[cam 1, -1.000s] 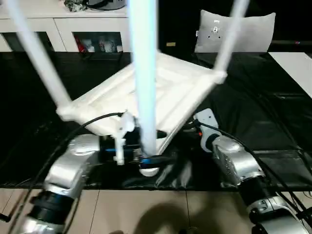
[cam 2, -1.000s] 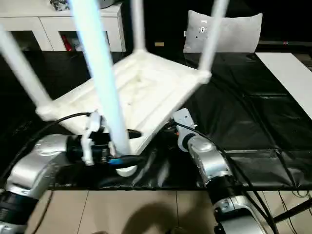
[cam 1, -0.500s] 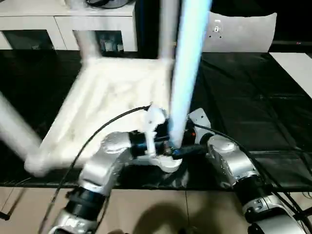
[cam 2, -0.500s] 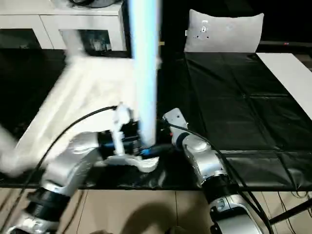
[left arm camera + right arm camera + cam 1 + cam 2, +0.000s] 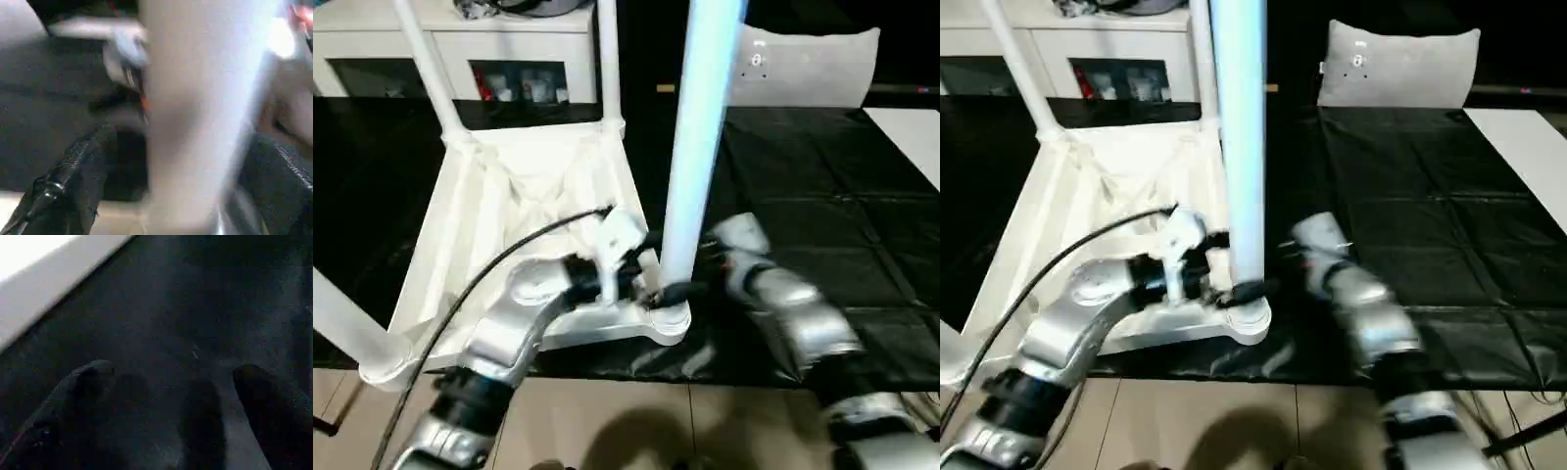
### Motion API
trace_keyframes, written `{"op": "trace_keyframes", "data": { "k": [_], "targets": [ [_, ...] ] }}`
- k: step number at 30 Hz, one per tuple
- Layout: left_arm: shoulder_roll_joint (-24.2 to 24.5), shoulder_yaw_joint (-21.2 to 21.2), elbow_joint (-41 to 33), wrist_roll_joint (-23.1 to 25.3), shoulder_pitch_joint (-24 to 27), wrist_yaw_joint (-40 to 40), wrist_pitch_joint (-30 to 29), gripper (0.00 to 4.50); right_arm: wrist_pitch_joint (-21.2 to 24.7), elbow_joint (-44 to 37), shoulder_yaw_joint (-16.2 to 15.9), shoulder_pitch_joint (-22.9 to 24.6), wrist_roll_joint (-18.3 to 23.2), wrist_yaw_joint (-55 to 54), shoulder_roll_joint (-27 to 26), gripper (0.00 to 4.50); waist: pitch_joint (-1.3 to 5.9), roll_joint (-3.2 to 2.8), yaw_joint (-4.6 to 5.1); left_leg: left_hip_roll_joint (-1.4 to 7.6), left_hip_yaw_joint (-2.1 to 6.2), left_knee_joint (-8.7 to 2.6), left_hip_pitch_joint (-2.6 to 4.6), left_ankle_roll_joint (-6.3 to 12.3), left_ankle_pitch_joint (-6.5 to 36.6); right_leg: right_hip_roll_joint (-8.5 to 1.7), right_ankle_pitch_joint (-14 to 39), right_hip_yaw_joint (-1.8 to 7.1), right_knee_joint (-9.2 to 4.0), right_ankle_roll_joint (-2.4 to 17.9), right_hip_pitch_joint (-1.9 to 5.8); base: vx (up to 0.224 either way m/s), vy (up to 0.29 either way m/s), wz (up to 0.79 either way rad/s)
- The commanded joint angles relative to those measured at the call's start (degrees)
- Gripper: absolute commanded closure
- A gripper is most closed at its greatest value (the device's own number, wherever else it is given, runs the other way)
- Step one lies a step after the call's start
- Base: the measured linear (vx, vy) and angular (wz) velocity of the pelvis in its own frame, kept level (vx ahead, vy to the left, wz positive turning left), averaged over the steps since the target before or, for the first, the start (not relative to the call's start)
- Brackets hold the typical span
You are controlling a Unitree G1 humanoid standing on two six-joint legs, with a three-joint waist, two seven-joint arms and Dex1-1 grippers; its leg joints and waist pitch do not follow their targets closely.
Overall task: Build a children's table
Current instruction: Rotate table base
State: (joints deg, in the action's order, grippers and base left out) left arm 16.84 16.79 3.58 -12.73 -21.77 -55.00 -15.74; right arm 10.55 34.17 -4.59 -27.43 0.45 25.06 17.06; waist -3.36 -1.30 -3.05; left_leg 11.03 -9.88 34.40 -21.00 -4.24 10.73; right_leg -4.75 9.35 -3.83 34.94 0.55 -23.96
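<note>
Standing upside down on the black-covered table (image 5: 822,176), the children's table (image 5: 509,206) has its near leg (image 5: 690,166) between the open left gripper (image 5: 161,186) jaws, seen close in the left wrist view. The right gripper (image 5: 166,396), jaws apart and empty, hovers over black cover beside that leg.

The black-covered desk (image 5: 822,166) is carrying the upturned white children's table (image 5: 524,201) and a grey cushion (image 5: 1400,64).
</note>
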Motion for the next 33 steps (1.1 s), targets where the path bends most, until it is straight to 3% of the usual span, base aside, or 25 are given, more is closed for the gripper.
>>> {"op": "trace_keyframes", "data": {
  "k": [1, 4, 10, 13, 14, 17, 21, 25, 33],
  "targets": [
    [3.7, 1.4, -0.7, 2.0, 1.1, -1.8, -3.3, 0.28, 0.6, -4.3, 1.4, 1.7, 2.5, 4.0, 1.8, 0.00, 3.91, 0.22, -0.38, 1.24, 0.10, -4.07, 0.27, 1.70, 14.0, -2.55, 17.9, 2.29, -4.59, 10.1, 3.46, 0.000, 0.000, 0.00],
    [5.5, 1.6, -0.4, 3.1, 2.1, -1.0, -4.6, 0.64, 1.1, -8.3, 2.0, 3.2, 4.4, 7.4, 3.3, 0.00, 3.79, 0.15, -0.34, 1.37, 0.20, -4.15, 0.34, 1.89, 14.5, -2.47, 18.2, 2.29, -4.61, 9.7, 3.31, 0.000, 0.000, 0.00],
    [7.4, 1.3, -0.6, 4.9, 3.4, 0.5, -4.7, 0.67, 0.8, -16.6, 2.5, 7.3, 7.9, 14.3, 6.7, 0.00, 3.61, 0.28, -0.62, 1.31, 0.28, -4.30, 0.32, 1.93, 15.8, -2.60, 23.2, 2.20, -5.28, 8.1, 3.17, 0.000, 0.000, 0.00],
    [9.3, 1.9, -1.2, 5.7, 3.7, 0.1, -7.0, 0.67, 0.6, -25.4, 3.3, 11.8, 12.2, 20.5, 10.4, 0.00, 3.66, 0.37, -0.92, 1.39, 0.39, -4.38, 0.23, 2.61, 15.4, -2.52, 22.9, 2.29, -5.25, 7.2, 3.24, 0.000, 0.000, 0.00],
    [10.2, 2.4, -1.4, 6.0, 3.6, -0.2, -7.8, 0.67, 1.0, -28.1, 3.4, 13.1, 13.7, 22.6, 11.6, 0.00, 3.54, 0.02, -1.07, 1.50, 0.44, -4.42, 0.19, 2.76, 15.6, -2.52, 22.7, 2.27, -5.17, 7.4, 3.12, 0.000, 0.000, 0.00],
    [11.5, 3.0, -2.0, 6.0, 3.7, -1.2, -9.2, 0.67, 3.1, -32.6, 3.5, 15.2, 16.3, 26.1, 13.4, 0.00, 3.44, 0.25, -0.84, 1.32, 0.55, -4.53, -0.08, 2.99, 15.9, -2.47, 24.6, 2.11, -5.35, 6.6, 3.31, 0.000, 0.000, 0.00],
    [12.0, 2.8, -2.8, 5.3, 4.2, -2.5, -10.0, 0.67, 7.7, -38.1, 3.0, 17.5, 20.4, 31.2, 15.7, 0.00, 3.35, 0.26, -0.82, 1.21, 0.56, -4.32, 0.27, 2.93, 16.8, -2.58, 29.6, 2.04, -6.08, 5.5, 2.86, 0.000, 0.000, 0.00],
    [12.4, 2.9, -2.8, 4.6, 4.2, -2.9, -10.5, 0.67, 10.0, -40.9, 1.8, 18.5, 23.2, 33.3, 16.7, 0.00, 3.45, 0.32, -0.93, 1.26, 0.72, -4.38, 0.10, 2.85, 16.5, -2.61, 29.0, 1.93, -5.96, 5.5, 2.84, 0.000, 0.000, 0.00],
    [11.3, 2.0, -1.7, 3.9, 4.1, -3.0, -9.3, 0.67, 11.3, -40.8, 1.4, 17.6, 23.0, 33.3, 16.1, 0.00, 3.58, 0.41, -1.30, 1.33, 0.63, -4.33, -0.07, 2.68, 14.8, -2.69, 26.8, 2.01, -5.75, 6.1, 2.87, 0.000, 0.000, 0.00]
  ]
}}
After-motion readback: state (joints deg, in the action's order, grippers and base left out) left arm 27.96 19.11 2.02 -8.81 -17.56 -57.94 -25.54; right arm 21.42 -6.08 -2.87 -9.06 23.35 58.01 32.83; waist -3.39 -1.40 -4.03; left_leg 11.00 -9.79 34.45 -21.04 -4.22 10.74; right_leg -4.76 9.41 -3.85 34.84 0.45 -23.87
